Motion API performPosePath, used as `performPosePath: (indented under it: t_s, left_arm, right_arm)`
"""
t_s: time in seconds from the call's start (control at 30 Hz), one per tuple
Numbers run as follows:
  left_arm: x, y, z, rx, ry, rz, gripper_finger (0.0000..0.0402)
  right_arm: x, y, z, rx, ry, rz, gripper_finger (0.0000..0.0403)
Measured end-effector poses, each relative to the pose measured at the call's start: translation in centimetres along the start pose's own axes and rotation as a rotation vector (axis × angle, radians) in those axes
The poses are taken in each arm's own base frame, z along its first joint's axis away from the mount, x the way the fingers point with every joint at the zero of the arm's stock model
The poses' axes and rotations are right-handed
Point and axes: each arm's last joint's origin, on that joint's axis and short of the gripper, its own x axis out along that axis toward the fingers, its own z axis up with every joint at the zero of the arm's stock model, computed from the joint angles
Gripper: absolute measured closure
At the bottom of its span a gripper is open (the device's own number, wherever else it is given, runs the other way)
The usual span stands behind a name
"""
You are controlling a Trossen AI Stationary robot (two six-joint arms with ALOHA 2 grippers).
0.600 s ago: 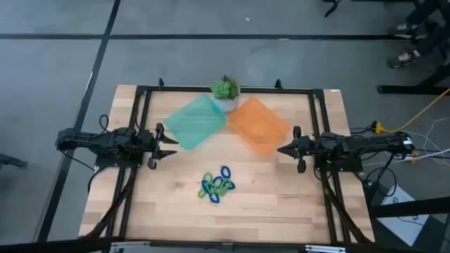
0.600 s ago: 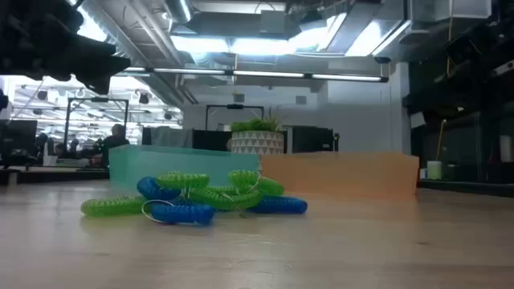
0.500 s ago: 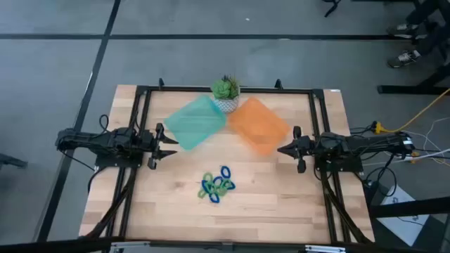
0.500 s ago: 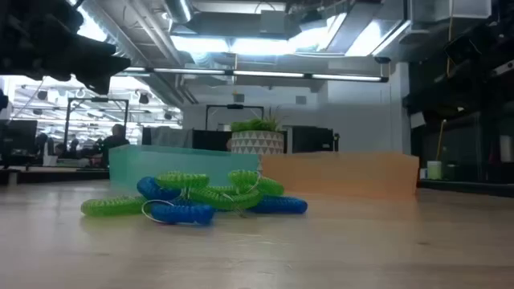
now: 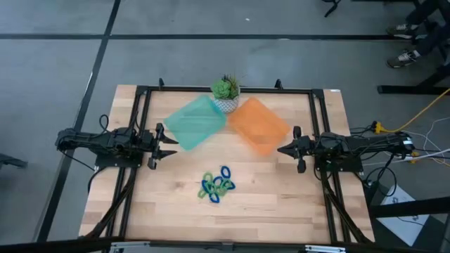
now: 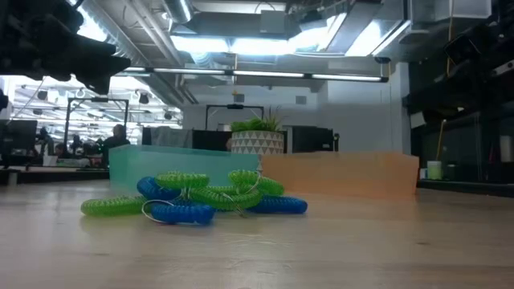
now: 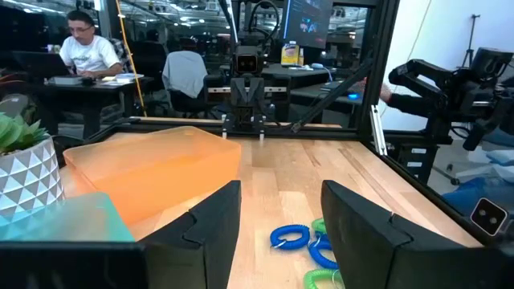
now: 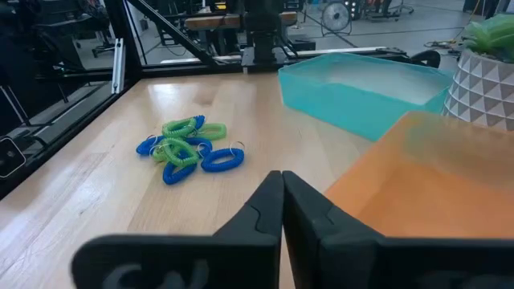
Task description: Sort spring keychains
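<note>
A tangle of blue and green spring keychains [image 5: 217,185] [image 6: 189,201] [image 8: 186,147] [image 7: 309,245] lies on the wooden table near its middle, toward the near edge. A teal tray [image 5: 195,122] and an orange tray [image 5: 259,125] sit on the far half. My left gripper [image 5: 170,145] [image 7: 280,225] hovers at the table's left, open, pointing right. My right gripper [image 5: 283,149] [image 8: 282,205] hovers at the table's right, shut, pointing left. Neither touches anything.
A small potted plant [image 5: 226,92] in a white patterned pot stands between the trays at the far edge. A black metal frame [image 5: 232,89] borders the table. People sit at desks in the room beyond. Bare wood surrounds the keychain pile.
</note>
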Motion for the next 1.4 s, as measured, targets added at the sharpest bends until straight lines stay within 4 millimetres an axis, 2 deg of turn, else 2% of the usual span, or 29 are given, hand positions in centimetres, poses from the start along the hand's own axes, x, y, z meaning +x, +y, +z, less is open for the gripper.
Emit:
performPosePath:
  t_s: [0.53, 0.7, 0.83, 1.03, 1.23, 1.4]
  left_arm:
    - [0.0, 0.0, 0.0, 0.000, -0.002, 0.000, 0.0231]
    - [-0.1, -0.1, 1.0, -0.005, -0.088, -0.005, 0.0231]
    - [-0.6, -0.2, 3.5, -0.008, -0.156, -0.006, 0.0231]
    - [-1.2, -0.4, 6.9, -0.007, -0.123, -0.002, 0.0231]
    - [-1.9, -0.6, 10.1, 0.000, -0.003, 0.004, 0.0231]
    - [-2.1, -0.7, 11.7, 0.006, 0.103, 0.011, 0.0231]
  right_arm:
    - [0.0, 0.0, 0.0, 0.000, 0.000, 0.000, 0.0395]
    - [0.0, 0.0, 0.0, 0.000, 0.000, 0.000, 0.0395]
    - [0.0, 0.0, 0.0, 0.000, 0.000, 0.000, 0.0395]
    - [0.0, 0.0, 0.0, 0.000, 0.000, 0.000, 0.0395]
    - [0.0, 0.0, 0.0, 0.000, 0.000, 0.000, 0.0395]
    - [0.0, 0.0, 0.0, 0.000, 0.000, 0.000, 0.0395]
